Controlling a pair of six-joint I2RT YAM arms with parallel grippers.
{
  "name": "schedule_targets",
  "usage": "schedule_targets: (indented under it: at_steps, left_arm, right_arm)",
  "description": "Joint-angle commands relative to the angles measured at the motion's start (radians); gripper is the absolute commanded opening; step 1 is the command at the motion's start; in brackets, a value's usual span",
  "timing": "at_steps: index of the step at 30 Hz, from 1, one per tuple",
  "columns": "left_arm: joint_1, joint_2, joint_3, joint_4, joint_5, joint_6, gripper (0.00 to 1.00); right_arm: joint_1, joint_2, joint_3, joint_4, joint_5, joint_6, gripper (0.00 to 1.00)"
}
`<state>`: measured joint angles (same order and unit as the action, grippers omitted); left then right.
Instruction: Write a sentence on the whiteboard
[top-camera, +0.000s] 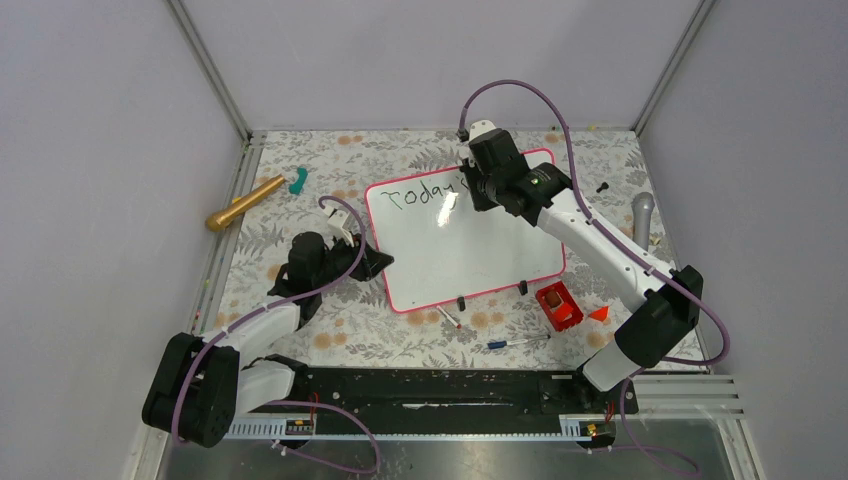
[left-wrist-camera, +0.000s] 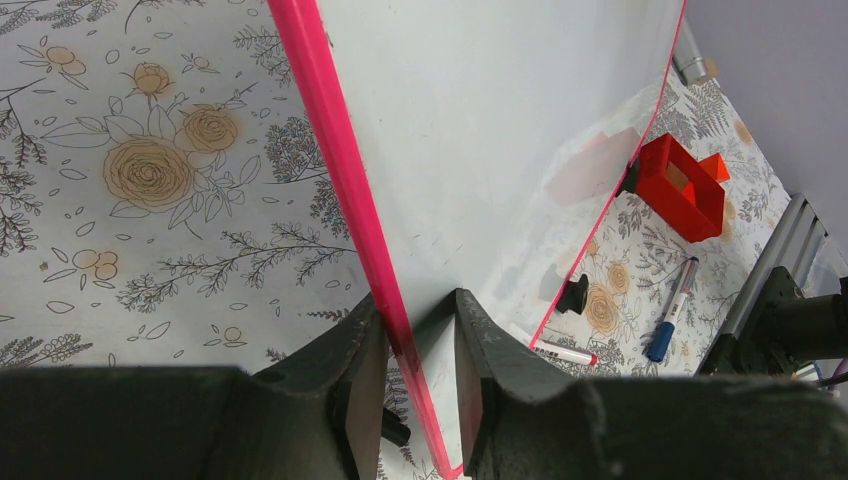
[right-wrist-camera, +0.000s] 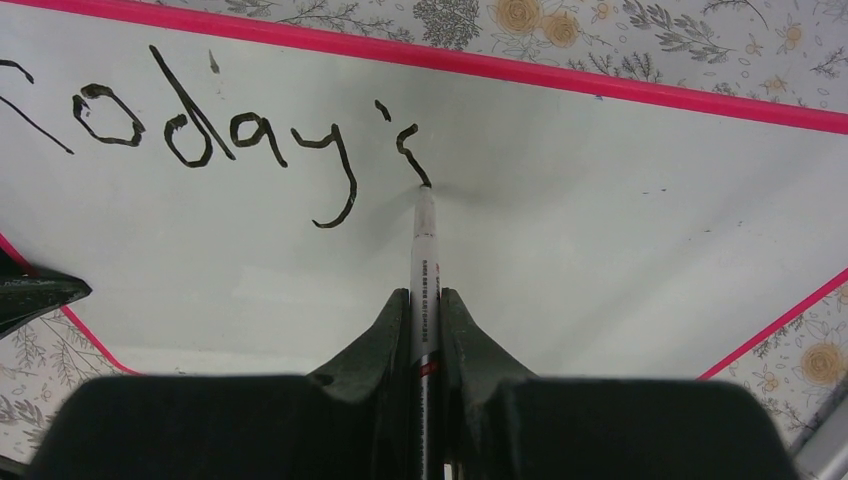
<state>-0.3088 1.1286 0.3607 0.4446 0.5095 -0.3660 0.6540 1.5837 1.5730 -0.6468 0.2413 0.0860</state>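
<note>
Flowered cloth (left-wrist-camera: 150, 170) covers the table under the whiteboard (top-camera: 470, 255). The left gripper (left-wrist-camera: 418, 308) is clamped on the whiteboard's left edge, with the pink frame between its fingers. The right gripper (right-wrist-camera: 424, 300) is closed tight on a marker (right-wrist-camera: 424, 235). Its long axis runs straight out from the fingers toward the whiteboard's far edge, and the tip touches the foot of the "s". The sentence (right-wrist-camera: 210, 135) reads "Today's" along that far edge. Bare white lies right of the tip, likely where the next word goes.

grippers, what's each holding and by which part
The right gripper holds a marker by its barrel, tip on the whiteboard. The left gripper pinches the whiteboard by its pink edge.
</note>
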Motion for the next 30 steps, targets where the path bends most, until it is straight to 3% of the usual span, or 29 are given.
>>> schedule_targets:
  at_steps: [1, 11, 18, 20, 23, 30]
  left_arm:
    - [-0.001, -0.007, 0.029, 0.005, -0.037, 0.059, 0.03]
    - [-0.001, -0.005, 0.03, 0.004, -0.036, 0.058, 0.03]
    - [-0.001, -0.005, 0.029, 0.003, -0.038, 0.058, 0.04]
    - [0.0, -0.004, 0.031, 0.002, -0.036, 0.061, 0.08]
    - [-0.001, -0.005, 0.03, 0.002, -0.034, 0.065, 0.14]
    - [0.0, -0.011, 0.029, -0.008, -0.054, 0.061, 0.15]
  right_arm:
    - [-0.008, -0.021, -0.003, -0.014, -0.041, -0.015, 0.0]
    - [-0.008, -0.021, 0.009, -0.007, -0.105, -0.012, 0.0]
    - [-0.009, -0.115, -0.049, 0.057, -0.139, 0.001, 0.0]
    - [-0.009, -0.143, -0.074, 0.078, -0.142, 0.008, 0.0]
    - [-0.009, -0.174, -0.11, 0.104, -0.097, 0.008, 0.0]
    - [-0.025, -0.167, -0.1, 0.083, 0.04, -0.001, 0.0]
